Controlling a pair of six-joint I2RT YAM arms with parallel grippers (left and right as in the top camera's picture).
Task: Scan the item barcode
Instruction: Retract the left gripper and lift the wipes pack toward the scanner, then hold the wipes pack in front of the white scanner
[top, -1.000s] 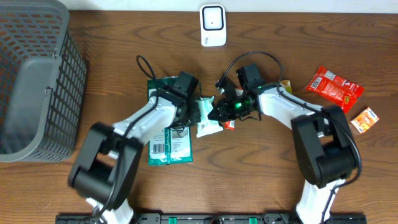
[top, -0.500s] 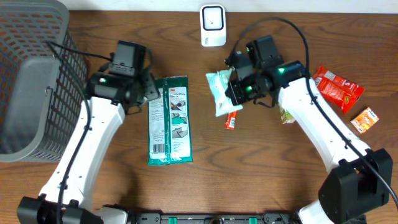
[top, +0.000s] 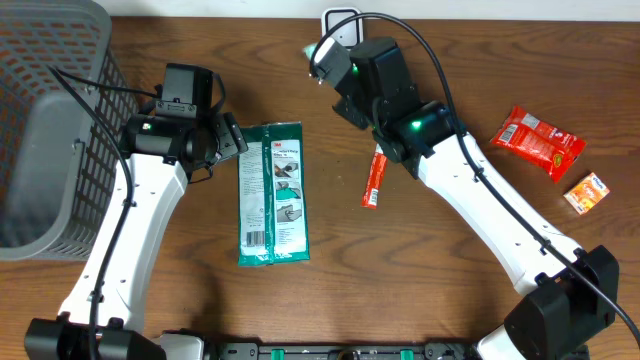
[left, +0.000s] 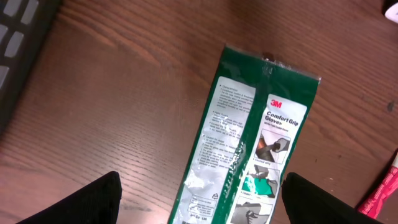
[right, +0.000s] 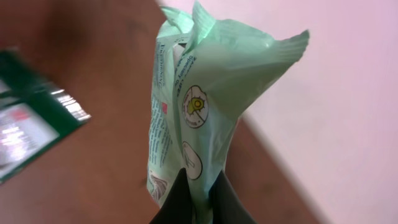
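Wood tabletop (top: 400, 290), pale wall (right: 336, 93) behind; left jaws wide apart, right jaws tight on mint-green packet (right: 205, 106).

Table (top: 380, 280): one, dark brown wood-grain top with fine streaks running side to side. It fills nearly the whole overhead view and is lit evenly from above, with a dull sheen and only short, faint shadows. Wall (top: 200, 8): plain, pale off-white, a narrow strip along the table's far edge; in the right wrist view it is a blurred pinkish-white plane meeting the brown top on a slanted line. Fittings: one grey plastic lattice basket (top: 120, 100) at the table's far left corner, partly cut off by the frame, and a black rail (top: 330, 352) along the near edge.
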